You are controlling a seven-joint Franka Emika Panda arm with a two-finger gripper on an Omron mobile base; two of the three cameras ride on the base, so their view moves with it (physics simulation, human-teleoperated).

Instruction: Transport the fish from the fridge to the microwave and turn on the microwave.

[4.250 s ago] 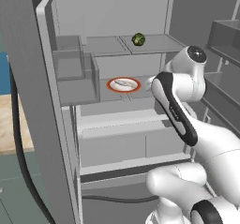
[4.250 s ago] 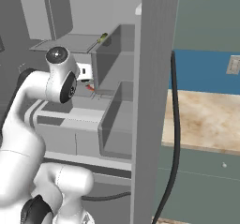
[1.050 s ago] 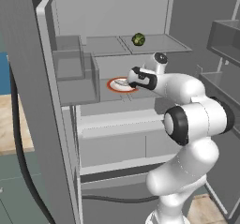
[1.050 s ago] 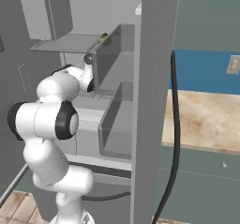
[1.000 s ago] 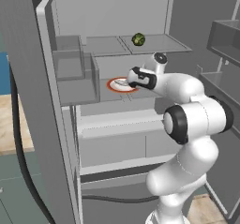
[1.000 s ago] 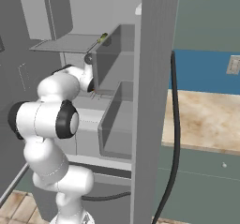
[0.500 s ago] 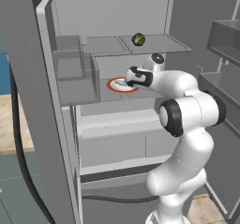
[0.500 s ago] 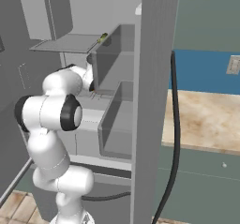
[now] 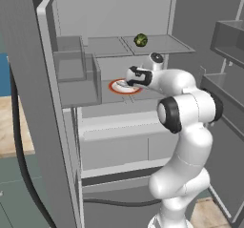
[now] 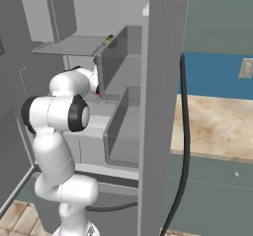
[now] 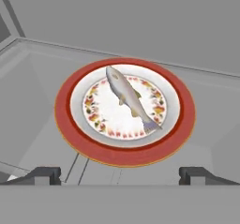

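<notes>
Because the fridge stands with its door swung wide, its shelves lie bare to me and I can work my arm straight in from the front; the door bins hang off to one side and the pale drawers sit below, out of my way. Up on the top glass shelf sits a dark green ball, well apart from my job, so I pass under it. On the middle shelf rests the plate, white with a red-orange rim, set flat near the shelf's back. On that plate lies the fish, slender and silver-grey, slanting across the centre and touching nothing but the plate. My gripper hovers just short of the plate's near rim, tilted down at it, with the jaws spread to their widest and nothing between them; I judge this is so that they can straddle the narrow body once I go in. The fish lies at a slant to the line between my fingertips, so I would likely turn my wrist to cross its body before closing. The carry to the microwave and its start button are not yet begun.
</notes>
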